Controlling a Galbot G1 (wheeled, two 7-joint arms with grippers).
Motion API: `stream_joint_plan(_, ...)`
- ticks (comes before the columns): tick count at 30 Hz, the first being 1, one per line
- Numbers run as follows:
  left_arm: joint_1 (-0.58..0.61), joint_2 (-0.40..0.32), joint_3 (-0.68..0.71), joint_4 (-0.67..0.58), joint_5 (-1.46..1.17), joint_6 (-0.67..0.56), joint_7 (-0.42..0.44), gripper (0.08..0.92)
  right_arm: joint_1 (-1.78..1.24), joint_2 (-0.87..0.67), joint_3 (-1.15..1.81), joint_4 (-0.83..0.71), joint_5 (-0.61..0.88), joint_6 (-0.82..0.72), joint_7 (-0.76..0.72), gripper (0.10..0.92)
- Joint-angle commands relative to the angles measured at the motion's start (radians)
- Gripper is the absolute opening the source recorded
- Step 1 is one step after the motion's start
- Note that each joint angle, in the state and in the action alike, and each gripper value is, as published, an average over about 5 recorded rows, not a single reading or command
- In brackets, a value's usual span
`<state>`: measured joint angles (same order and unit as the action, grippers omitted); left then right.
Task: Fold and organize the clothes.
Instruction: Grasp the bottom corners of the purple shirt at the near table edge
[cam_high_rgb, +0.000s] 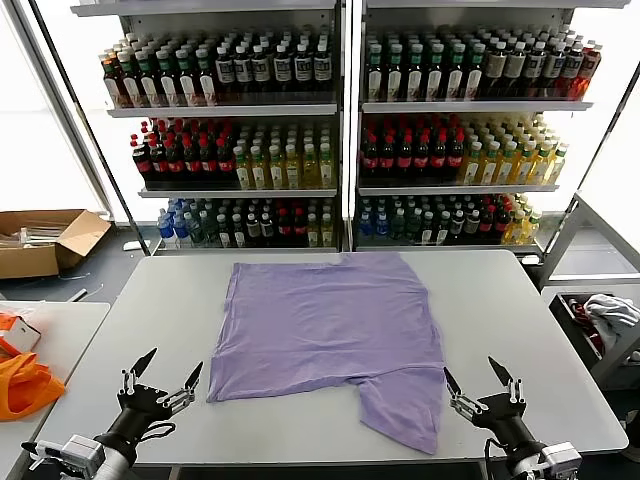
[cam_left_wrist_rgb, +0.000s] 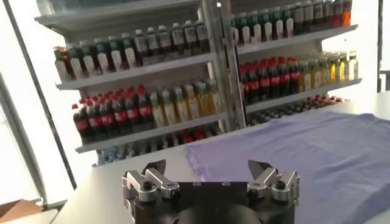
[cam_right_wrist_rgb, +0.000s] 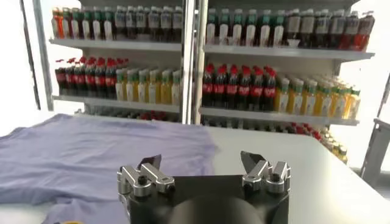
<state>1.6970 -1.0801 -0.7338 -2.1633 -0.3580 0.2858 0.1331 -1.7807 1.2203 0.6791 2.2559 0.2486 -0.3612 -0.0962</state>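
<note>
The lavender T-shirt (cam_high_rgb: 330, 330) lies spread flat in the middle of the grey table (cam_high_rgb: 500, 300), plain side up, with one sleeve reaching toward the front right. It also shows in the left wrist view (cam_left_wrist_rgb: 317, 152) and the right wrist view (cam_right_wrist_rgb: 91, 152). My left gripper (cam_high_rgb: 166, 377) is open and empty at the table's front left, just left of the shirt's near corner. My right gripper (cam_high_rgb: 478, 378) is open and empty at the front right, just right of the sleeve. In the wrist views the left gripper (cam_left_wrist_rgb: 207, 168) and right gripper (cam_right_wrist_rgb: 201, 161) hold nothing.
Shelves of drink bottles (cam_high_rgb: 340, 130) stand behind the table. An orange bag (cam_high_rgb: 25, 385) lies on a side table at the left. A cardboard box (cam_high_rgb: 45, 240) sits on the floor at the far left. A white-grey cloth heap (cam_high_rgb: 610, 312) lies at the right.
</note>
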Motion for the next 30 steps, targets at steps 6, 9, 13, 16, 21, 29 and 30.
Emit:
stream_joint_plan(6, -0.038, 0.109, 0.106, 0.028, -0.136, 0.194, -0.086, 0.823, -0.093, -0.025, -0.056, 0.068, -0.015, -0.164, 0.079, 0.823)
stream_joint_plan(9, -0.046, 0.095, 0.136, 0.051, -0.134, 0.194, -0.108, 0.823, -0.106, -0.008, -0.077, 0.061, 0.002, -0.161, 0.101, 0.823)
stream_joint_plan(13, -0.051, 0.087, 0.156, 0.067, -0.129, 0.19, -0.108, 0.822, -0.1, 0.015, -0.111, 0.047, -0.01, -0.159, 0.126, 0.823)
stream_joint_plan(16, -0.058, 0.081, 0.166, 0.08, -0.127, 0.171, -0.109, 0.823, -0.099, 0.025, -0.126, 0.043, -0.017, -0.157, 0.138, 0.823)
stream_joint_plan(21, -0.079, 0.073, 0.184, 0.104, -0.127, 0.16, -0.113, 0.823, -0.095, 0.029, -0.15, 0.037, -0.025, -0.15, 0.143, 0.806)
stream_joint_plan(29, -0.103, 0.062, 0.213, 0.12, -0.126, 0.161, -0.112, 0.681, -0.082, 0.042, -0.224, 0.002, -0.049, -0.149, 0.179, 0.612)
stream_joint_plan(30, -0.104, 0.063, 0.215, 0.124, -0.125, 0.161, -0.111, 0.646, -0.079, 0.045, -0.232, -0.003, -0.049, -0.145, 0.181, 0.585)
